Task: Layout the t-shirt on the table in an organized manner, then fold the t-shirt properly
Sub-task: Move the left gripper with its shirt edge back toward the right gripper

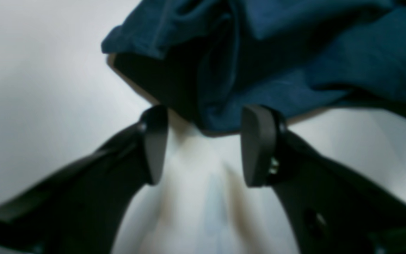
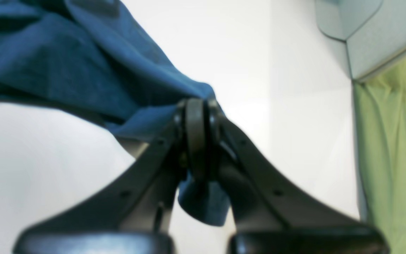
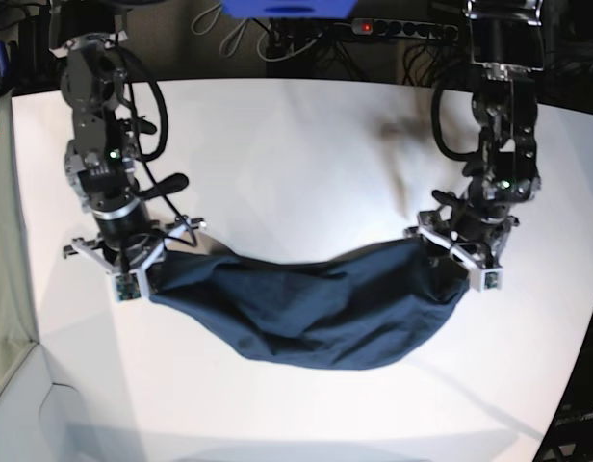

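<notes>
Count: one t-shirt (image 3: 316,308), one table (image 3: 306,154), two arms, two grippers.
Cloth: a dark navy garment, the only cloth on the tabletop; a green fabric (image 2: 389,155) is seen off the table's edge in the right wrist view.
Position: the t-shirt is found on the near half of the white table, strung between the two grippers, its middle sagging toward the front edge in a shallow curve.
Long axis: run side to side across the base view, from one gripper to the other; the belly of the curve is pointed at the near edge. Neck and hem cannot be told apart, the cloth being bunched.
Right gripper (image 2: 196,141): seen on the base view's left (image 3: 142,260); its jaws are pressed together on a fold of the t-shirt (image 2: 83,70), a tab of cloth showing below the pads.
Left gripper (image 1: 203,144): seen on the base view's right (image 3: 460,255); its fingers (image 1: 256,144) are held apart, with bare table between them. The edge of the t-shirt (image 1: 294,60) is seen lying just beyond the fingertips, not pinched.
Surface: matte white, shadowed under the bunched cloth.
</notes>
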